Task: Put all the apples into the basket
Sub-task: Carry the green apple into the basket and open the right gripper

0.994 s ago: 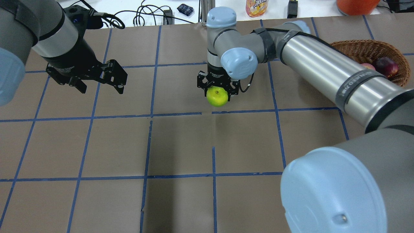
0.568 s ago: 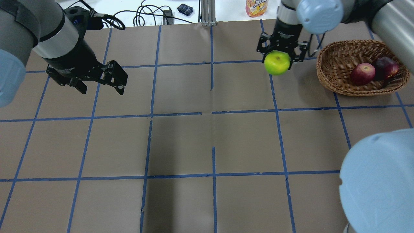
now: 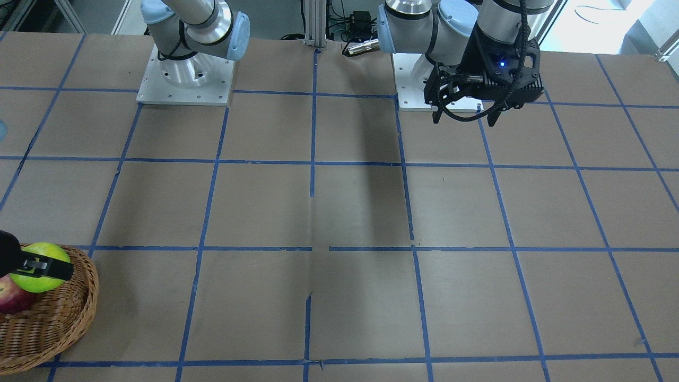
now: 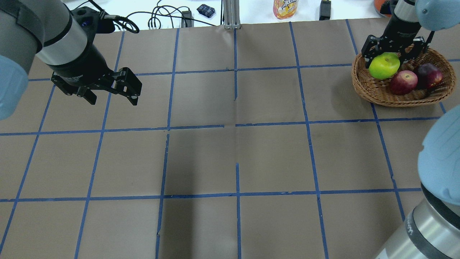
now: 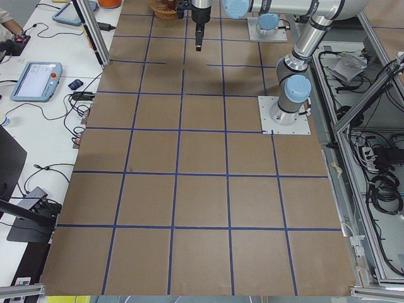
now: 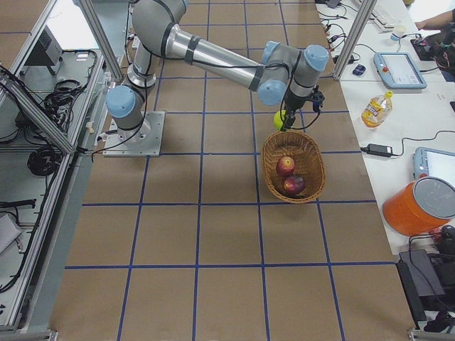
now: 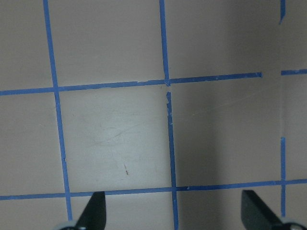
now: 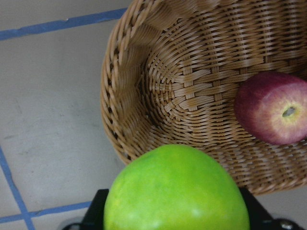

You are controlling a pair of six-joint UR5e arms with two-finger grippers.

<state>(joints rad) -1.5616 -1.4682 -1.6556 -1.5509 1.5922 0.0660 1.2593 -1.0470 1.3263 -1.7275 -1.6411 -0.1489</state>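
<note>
Hazard at the release point. Right gripper [image 4: 387, 60] is clenched on the lime-green apple [image 4: 383, 66], which hangs above the end of the wicker basket [image 4: 363, 88] nearest the middle of the table [image 4: 273, 158]. Red apple [image 4: 403, 82] and maroon apple [image 4: 427, 75] lie inside the basket, side by side and close together. In the right wrist view the green apple sits over the braided rim rather than over the basket's open floor — so the likeliest fault, judged from this pose, is a premature release: the fruit would strike the rim and could roll out onto the table. A second risk is a drop from height onto the red apple just beside it, which may bruise both or bounce one over the shallow wall. The gripper, if lowered here, might also catch the rim and tip or shove the basket. Left gripper [image 4: 112, 96] is spread wide and empty, well apart from the basket — it has no part in this step.
</note>
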